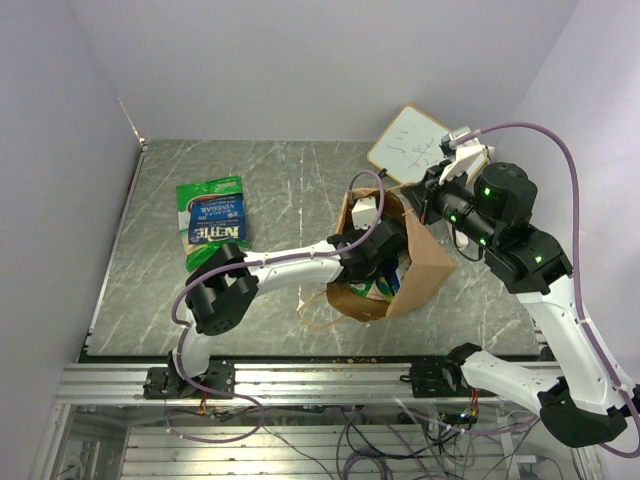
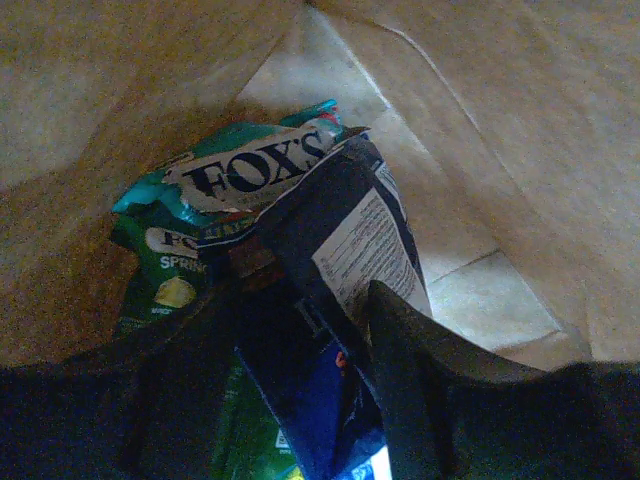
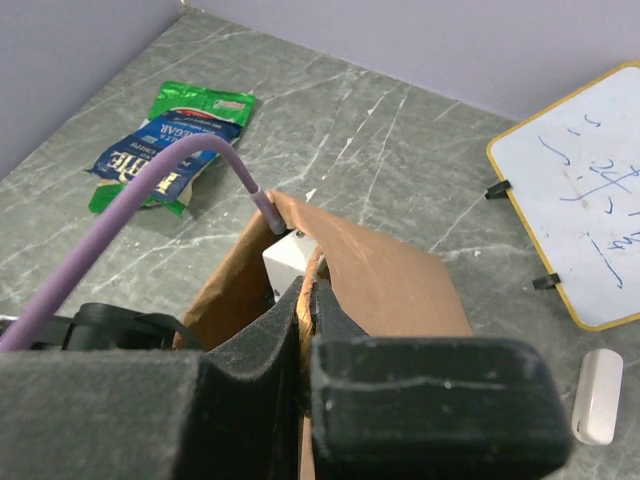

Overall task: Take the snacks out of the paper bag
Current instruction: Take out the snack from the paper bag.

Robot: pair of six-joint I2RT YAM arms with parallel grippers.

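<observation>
The brown paper bag (image 1: 427, 262) stands mouth up right of centre. My left gripper (image 1: 366, 262) reaches inside it. In the left wrist view the gripper (image 2: 305, 345) is closing on a dark blue snack packet (image 2: 335, 255). That packet stands between the fingers, above a teal FOX'S packet (image 2: 250, 170) and a green packet (image 2: 165, 275). My right gripper (image 1: 422, 200) is shut on the bag's twisted paper handle (image 3: 312, 270) at the far rim (image 3: 390, 290). It holds the mouth open. One green and blue packet (image 1: 212, 220) lies on the table at the left, also in the right wrist view (image 3: 165, 160).
A white writing board (image 1: 413, 140) lies at the back right, just behind the bag, also in the right wrist view (image 3: 585, 190). A small white eraser (image 3: 598, 395) lies near it. The bag's other handle loops onto the table towards the front (image 1: 315, 305).
</observation>
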